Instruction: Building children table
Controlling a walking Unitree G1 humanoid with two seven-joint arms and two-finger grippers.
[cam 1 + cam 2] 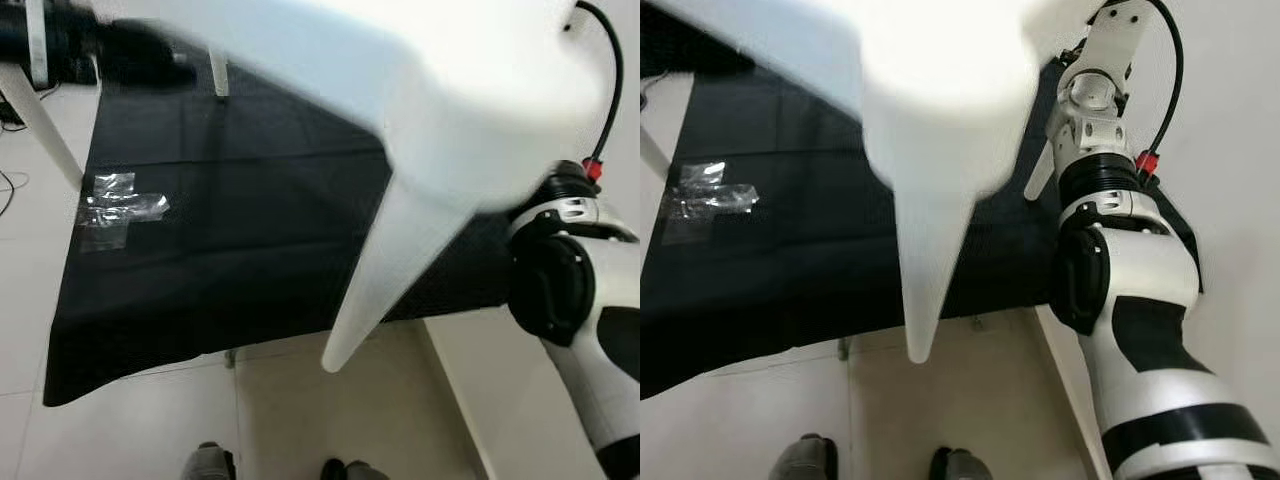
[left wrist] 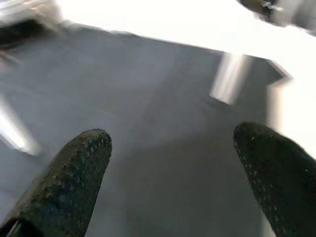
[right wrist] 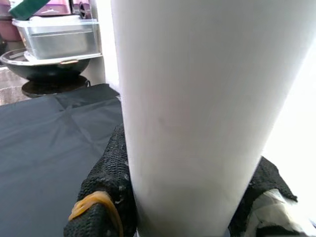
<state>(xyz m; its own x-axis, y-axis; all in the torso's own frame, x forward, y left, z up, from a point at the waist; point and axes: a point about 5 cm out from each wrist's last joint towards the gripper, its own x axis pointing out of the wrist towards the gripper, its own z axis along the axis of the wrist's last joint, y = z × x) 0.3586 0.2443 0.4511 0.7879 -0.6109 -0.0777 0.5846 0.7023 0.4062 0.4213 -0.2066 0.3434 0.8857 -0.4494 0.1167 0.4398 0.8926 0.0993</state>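
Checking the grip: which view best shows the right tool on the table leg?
Right wrist view: both fingers clamp the leg. The eye views show the arm reaching up beside the table.

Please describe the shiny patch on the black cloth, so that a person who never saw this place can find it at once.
Look at the large black cloth spread over the work table, under the white children's table. Near the cloth's left edge lies a crumpled piece of clear tape. It alone glints silver on the plain dark fabric.
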